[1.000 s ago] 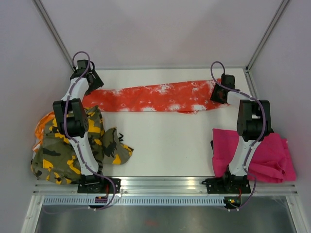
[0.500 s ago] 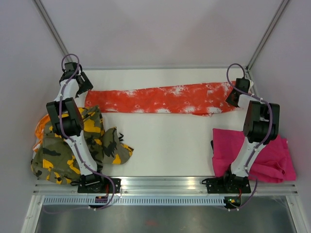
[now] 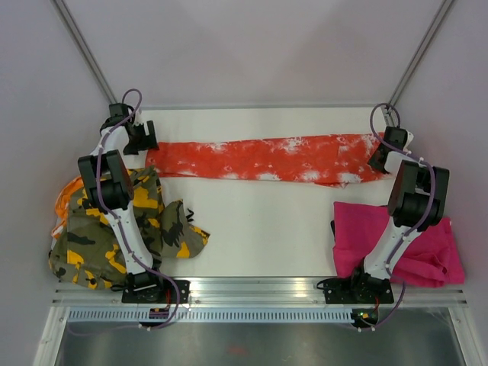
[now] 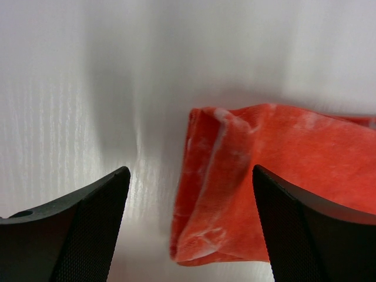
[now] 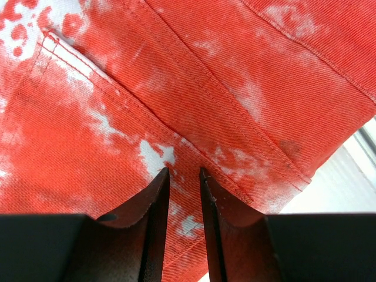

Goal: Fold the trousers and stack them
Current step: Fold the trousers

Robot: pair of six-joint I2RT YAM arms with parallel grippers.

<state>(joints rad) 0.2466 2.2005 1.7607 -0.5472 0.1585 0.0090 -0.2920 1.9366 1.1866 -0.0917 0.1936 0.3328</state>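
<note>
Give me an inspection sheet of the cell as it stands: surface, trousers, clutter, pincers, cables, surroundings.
Surface: white table, flat.
Job's things: orange-red trousers stretched out along the far side; camouflage trousers heaped near left; pink trousers heaped near right, by the right arm's base.
Clutter: nothing seen.
Grippers: left pincer open around the orange-red pair's left end; right pincer open narrowly at its right end.
Cables: purple cables run along both arms, looped at the wrists; no snag seen.
Surroundings: white walls; aluminium rail at the near edge.
</note>
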